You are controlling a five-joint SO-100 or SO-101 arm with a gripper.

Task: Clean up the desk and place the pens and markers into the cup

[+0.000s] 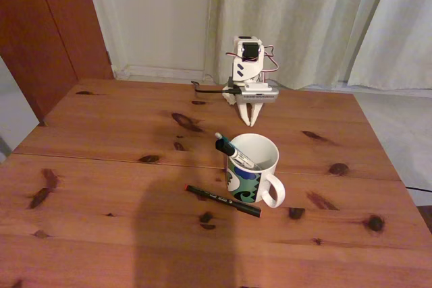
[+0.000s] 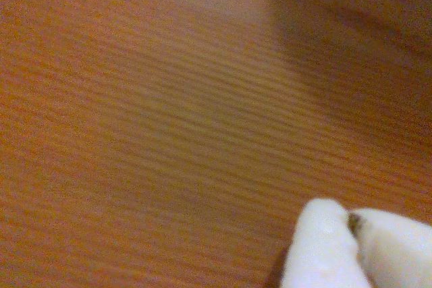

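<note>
The white mug-shaped cup (image 1: 253, 170) with a blue, green and black pattern stands right of centre on the reddish-brown desk (image 1: 101, 166). A white marker (image 1: 233, 151) with a black cap leans inside it, poking out over the left rim. A slim black pen (image 1: 223, 200) with a red tip lies flat on the desk just in front of the cup. My white gripper (image 1: 252, 121) hangs folded down at the arm's base behind the cup, fingers together and empty. In the wrist view its white fingertips (image 2: 324, 251) meet just above blurred wood (image 2: 169, 119).
A dark shadow falls across the near part of the desk. Curtains and a white wall stand behind the arm, and a brown door at the left. The desk's right edge drops to grey floor.
</note>
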